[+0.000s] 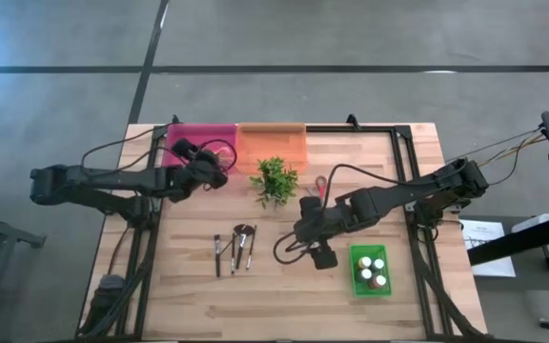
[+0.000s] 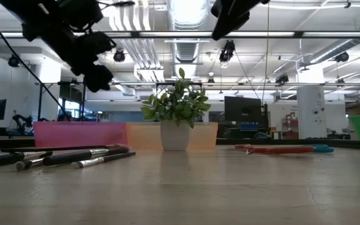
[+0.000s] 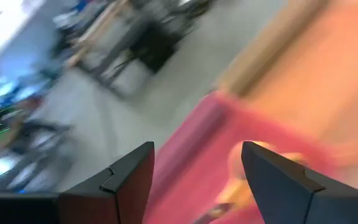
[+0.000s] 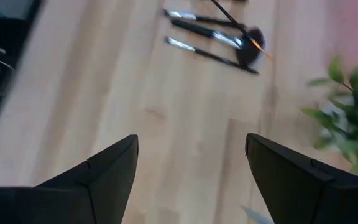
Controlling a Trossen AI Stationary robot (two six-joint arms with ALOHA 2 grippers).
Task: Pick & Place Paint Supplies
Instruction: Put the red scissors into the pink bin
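Note:
Several thin dark-handled brushes (image 1: 234, 248), one with a fluffy brown head, lie flat on the wooden table; they also show in the low view (image 2: 61, 156) and the right wrist view (image 4: 216, 37). Small bottles (image 1: 372, 270) stand in a green bin (image 1: 355, 286). My right gripper (image 1: 305, 229) (image 4: 191, 140) hovers open above the table, right of the brushes, and faces them. My left gripper (image 1: 210, 167) (image 3: 197, 149) is open over the pink bin (image 1: 198, 138) (image 3: 229, 130). A blurred yellowish thing (image 3: 257, 168) lies in that bin.
A leafy potted plant (image 1: 274, 179) (image 2: 177, 119) stands mid-table between the arms. An orange bin (image 1: 273, 145) sits beside the pink one at the far edge. A red-handled tool (image 1: 320, 183) (image 2: 274, 149) lies right of the plant. Bare wood stretches along the near edge.

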